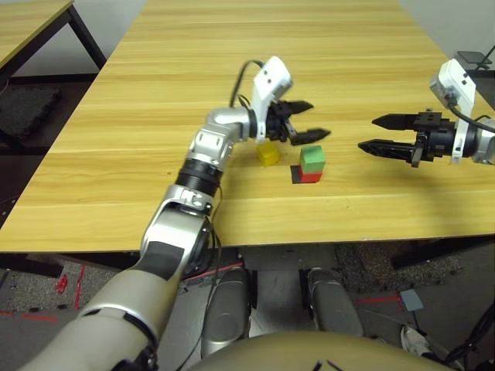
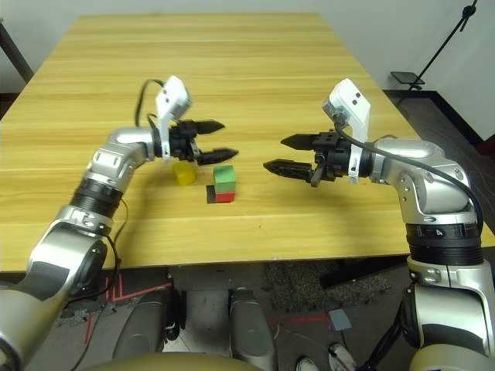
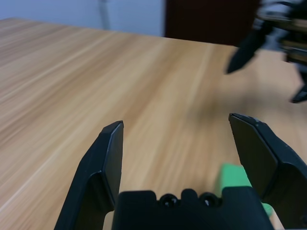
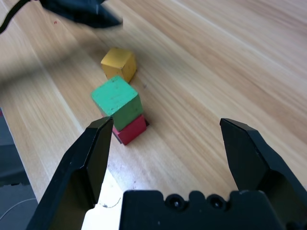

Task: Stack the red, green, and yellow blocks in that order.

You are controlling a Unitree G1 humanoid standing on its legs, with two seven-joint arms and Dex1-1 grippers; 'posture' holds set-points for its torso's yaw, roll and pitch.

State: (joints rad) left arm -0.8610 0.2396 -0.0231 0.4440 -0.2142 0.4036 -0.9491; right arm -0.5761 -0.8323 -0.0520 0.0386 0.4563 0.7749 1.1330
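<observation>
The green block sits squarely on the red block, and that pair stands on a flat black patch on the bench — so, by my reading, the second tier is done and only the yellow block remains to be placed. Taking the green-on-red stack as landmark: the yellow block rests on the bench just beside it, on the robot's left and a little farther from the robot, apart from it, not touching. The left claw hovers above and just beyond the stack, jaws wide apart and empty, pointing roughly level toward the right claw. The right claw hangs well to the stack's right, also spread wide and holding nothing, aimed back at the stack. The next move likely calls for one claw to drop over the yellow block, close on two opposite faces and lift it clear without nudging the stack. The blocks are cubes with no long axis — the stack's own axis runs upright, while the yellow block looks turned slightly against the stack's edges.
</observation>
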